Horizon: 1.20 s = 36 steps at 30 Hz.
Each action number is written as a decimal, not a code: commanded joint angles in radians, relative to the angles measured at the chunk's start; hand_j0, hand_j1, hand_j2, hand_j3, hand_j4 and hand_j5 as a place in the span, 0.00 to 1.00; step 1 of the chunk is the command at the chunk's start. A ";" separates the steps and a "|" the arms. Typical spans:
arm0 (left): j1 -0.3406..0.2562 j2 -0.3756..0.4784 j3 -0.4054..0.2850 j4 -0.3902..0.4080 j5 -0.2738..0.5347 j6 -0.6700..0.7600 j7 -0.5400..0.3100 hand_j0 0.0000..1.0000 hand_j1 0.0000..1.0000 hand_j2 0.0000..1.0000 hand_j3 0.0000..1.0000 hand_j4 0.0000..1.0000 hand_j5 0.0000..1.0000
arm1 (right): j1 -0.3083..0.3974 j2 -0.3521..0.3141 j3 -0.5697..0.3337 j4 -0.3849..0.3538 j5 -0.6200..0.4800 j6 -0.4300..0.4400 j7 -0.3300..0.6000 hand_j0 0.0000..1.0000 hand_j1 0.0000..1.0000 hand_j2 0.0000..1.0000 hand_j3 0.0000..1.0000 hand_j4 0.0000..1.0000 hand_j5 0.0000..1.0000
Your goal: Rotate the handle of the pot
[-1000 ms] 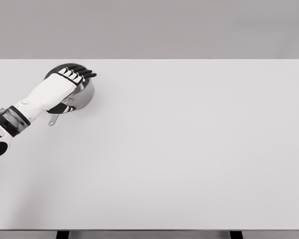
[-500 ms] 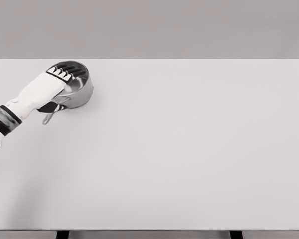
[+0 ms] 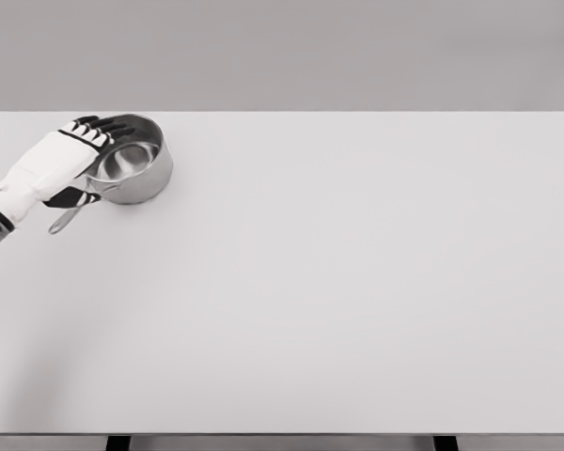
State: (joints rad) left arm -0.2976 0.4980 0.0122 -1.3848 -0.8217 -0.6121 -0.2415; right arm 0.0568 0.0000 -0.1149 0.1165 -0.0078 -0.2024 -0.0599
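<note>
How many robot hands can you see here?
1: the left hand is at the table's far left, over the back-left rim of the metal pot. The right hand is out of view.

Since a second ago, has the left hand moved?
Yes. The left hand has pulled back left, toward the table's left edge, uncovering more of the pot; the pot handle has swung left too.

Left hand (image 3: 61, 160) slid left, uncovering the pot (image 3: 132, 174) (handle (image 3: 66, 218) swung left).
</note>
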 commanded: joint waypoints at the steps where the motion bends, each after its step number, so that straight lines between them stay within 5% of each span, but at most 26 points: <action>1: 0.000 0.008 0.006 0.004 0.006 0.001 0.001 1.00 1.00 1.00 1.00 1.00 1.00 | 0.000 0.000 0.000 0.000 0.000 0.000 0.000 1.00 1.00 1.00 1.00 1.00 1.00; 36: -0.038 0.099 0.052 0.087 0.006 0.001 -0.001 1.00 1.00 1.00 1.00 1.00 1.00 | 0.000 0.000 0.000 0.000 0.000 0.000 0.000 1.00 1.00 1.00 1.00 1.00 1.00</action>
State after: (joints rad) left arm -0.3329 0.5964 0.0638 -1.2980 -0.8228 -0.6122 -0.2429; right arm 0.0568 0.0000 -0.1149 0.1165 -0.0080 -0.2024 -0.0599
